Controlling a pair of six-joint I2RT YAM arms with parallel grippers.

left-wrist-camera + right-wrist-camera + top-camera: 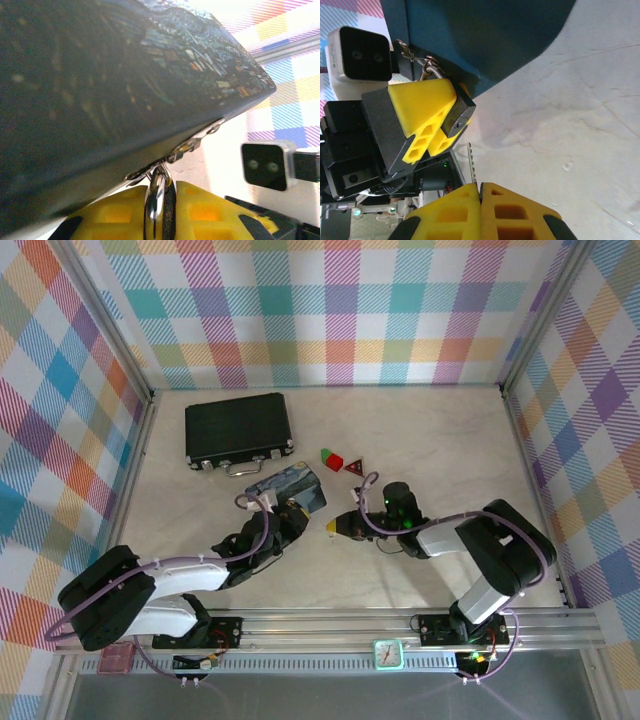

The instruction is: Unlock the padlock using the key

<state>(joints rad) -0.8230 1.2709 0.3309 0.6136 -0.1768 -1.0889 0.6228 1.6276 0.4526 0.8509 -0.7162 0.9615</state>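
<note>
a: where is the padlock seen?

b: it is seen hanging from the hasp on the lower edge of the blue swirl-painted box, near the middle of the table, a little left of centre. its silvery shackle is threaded through the hasp ring, and its dark body is clamped between the yellow fingers of the left gripper.

a: and the key?

b: it is pinched in the right gripper, whose fingers are pressed together with no gap visible. the thin blade is pointed up out of the fingertips toward the padlock. its tip is held just short of the lock body, apart from it. whether the keyhole is lined up cannot be told.

a: how are the two arms placed?

b: the grippers are brought tip to tip just in front of the box, the left from the left side, the right from the right.

a: what else is found on the table?

b: a black case is laid toward the far left corner, just behind the box. red and green blocks and a dark red triangle are set side by side just right of the box, toward the far edge.
</note>
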